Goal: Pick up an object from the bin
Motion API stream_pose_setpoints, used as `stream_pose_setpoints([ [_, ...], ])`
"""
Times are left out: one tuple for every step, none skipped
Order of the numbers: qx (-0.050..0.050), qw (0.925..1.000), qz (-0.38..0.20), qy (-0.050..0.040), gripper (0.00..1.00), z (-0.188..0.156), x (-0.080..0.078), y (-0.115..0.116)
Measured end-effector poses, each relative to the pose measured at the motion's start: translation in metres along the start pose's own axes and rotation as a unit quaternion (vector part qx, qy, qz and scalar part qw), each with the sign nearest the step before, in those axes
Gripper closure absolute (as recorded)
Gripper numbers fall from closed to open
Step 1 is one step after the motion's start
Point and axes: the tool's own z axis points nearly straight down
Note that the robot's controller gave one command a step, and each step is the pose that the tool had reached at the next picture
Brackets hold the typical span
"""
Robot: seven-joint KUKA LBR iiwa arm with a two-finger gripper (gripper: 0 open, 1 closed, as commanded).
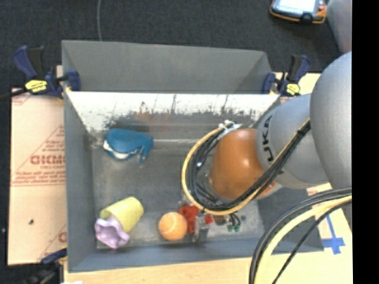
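So the claw (200, 222) sits just beside the orange ball (172, 226), approach step I'd say; can't tell if it's clenched. Next: squeeze and lift.

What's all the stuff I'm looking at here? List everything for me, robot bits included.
bin: one, grey metal, middle of the view
blue thing: one, blue with a white underside, back left of the bin floor
yellow cup: one, yellow, on its side, front left
purple lump: one, pale purple, crumpled, against the cup
orange ball: one, orange, front middle
red thing: one, small, red, beside the ball
green bit: one, green, front right, too small to identify
handheld device: one, orange and black with a screen, outside the bin, top right
arm: one, grey, entering from the right
orange cover: one, on the wrist, ringed by cables
gripper: one, dark, just right of the ball
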Motion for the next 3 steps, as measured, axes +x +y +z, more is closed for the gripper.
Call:
stream_pose_setpoints([
  [0.000, 1.0000, 0.000, 0.0001, 1.00, -0.005, 0.000, 0.000],
  [0.000, 1.0000, 0.000, 0.0053, 1.00, -0.024, 0.003, 0.000],
  [0.001, 1.0000, -0.001, 0.0000, 1.00, -0.058, -0.001, -0.001],
])
